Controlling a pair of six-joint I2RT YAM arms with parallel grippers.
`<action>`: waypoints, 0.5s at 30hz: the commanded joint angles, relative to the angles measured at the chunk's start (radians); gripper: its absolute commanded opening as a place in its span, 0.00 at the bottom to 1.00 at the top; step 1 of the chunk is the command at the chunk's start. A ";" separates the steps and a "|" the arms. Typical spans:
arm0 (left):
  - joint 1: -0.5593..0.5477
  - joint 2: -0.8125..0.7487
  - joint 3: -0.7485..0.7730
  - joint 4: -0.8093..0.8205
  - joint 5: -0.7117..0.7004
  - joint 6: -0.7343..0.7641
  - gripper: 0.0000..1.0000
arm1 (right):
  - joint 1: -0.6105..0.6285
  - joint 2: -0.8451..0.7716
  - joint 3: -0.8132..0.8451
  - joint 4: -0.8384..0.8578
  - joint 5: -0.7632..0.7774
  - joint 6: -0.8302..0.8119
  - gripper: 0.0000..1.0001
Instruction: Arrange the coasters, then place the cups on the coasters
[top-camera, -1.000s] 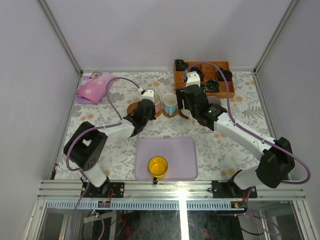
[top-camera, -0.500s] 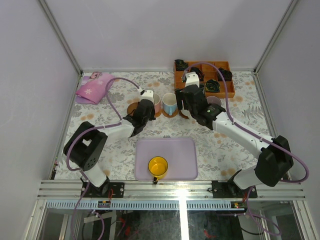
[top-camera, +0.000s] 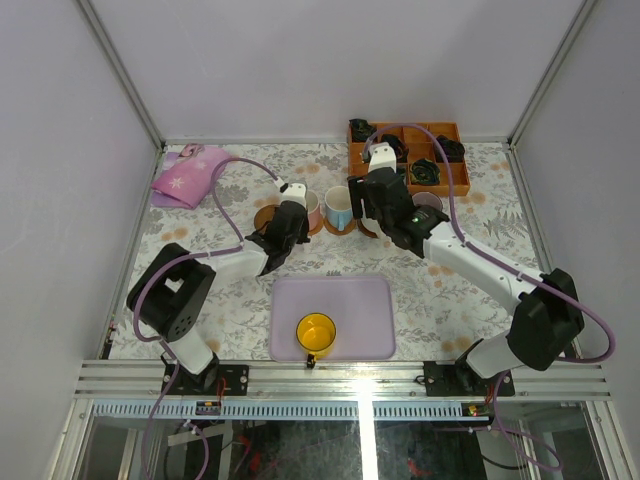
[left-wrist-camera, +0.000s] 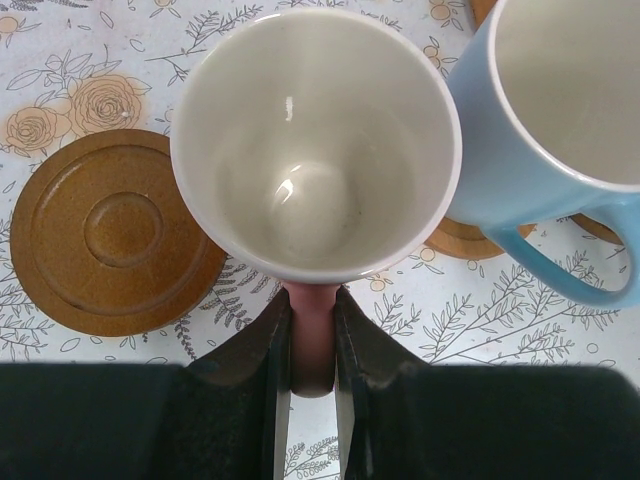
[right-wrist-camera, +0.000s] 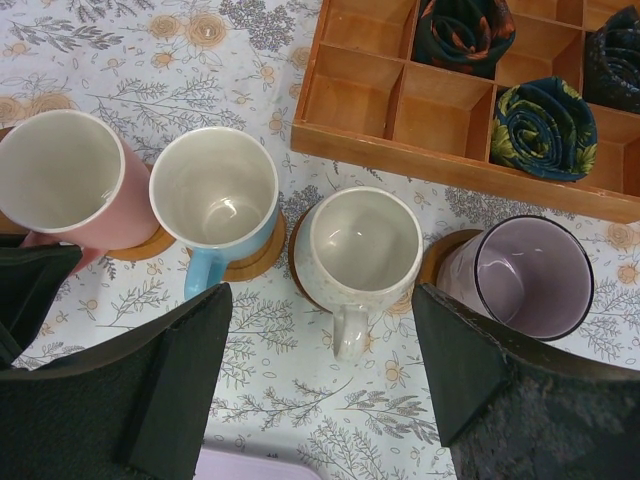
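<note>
My left gripper (left-wrist-camera: 312, 335) is shut on the handle of the pink cup (left-wrist-camera: 315, 140), which stands over a coaster edge (right-wrist-camera: 143, 246). An empty brown coaster (left-wrist-camera: 115, 232) lies just left of it. The light blue cup (right-wrist-camera: 213, 190), the cream-white cup (right-wrist-camera: 358, 245) and the pale purple cup (right-wrist-camera: 520, 275) each stand on a coaster in a row. My right gripper (right-wrist-camera: 322, 295) hangs open above the cream-white cup's handle, touching nothing. The yellow cup (top-camera: 316, 332) sits on the lavender tray (top-camera: 350, 295).
A wooden compartment box (top-camera: 400, 150) with rolled dark cloths stands at the back right, just behind the cups. A pink cloth (top-camera: 188, 175) lies at the back left. The lavender tray takes up the near middle of the flowered table.
My right arm has drifted a little to the left and toward the back. The left gripper and its cup have hardly moved.
</note>
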 joint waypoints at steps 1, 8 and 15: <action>0.008 -0.010 0.007 0.092 -0.006 -0.012 0.00 | -0.008 0.012 0.049 0.033 0.001 0.011 0.80; 0.008 -0.001 0.012 0.085 0.000 -0.017 0.10 | -0.009 0.019 0.050 0.033 0.002 0.013 0.80; 0.008 0.011 0.012 0.079 -0.001 -0.031 0.22 | -0.010 0.032 0.054 0.034 -0.031 0.010 0.80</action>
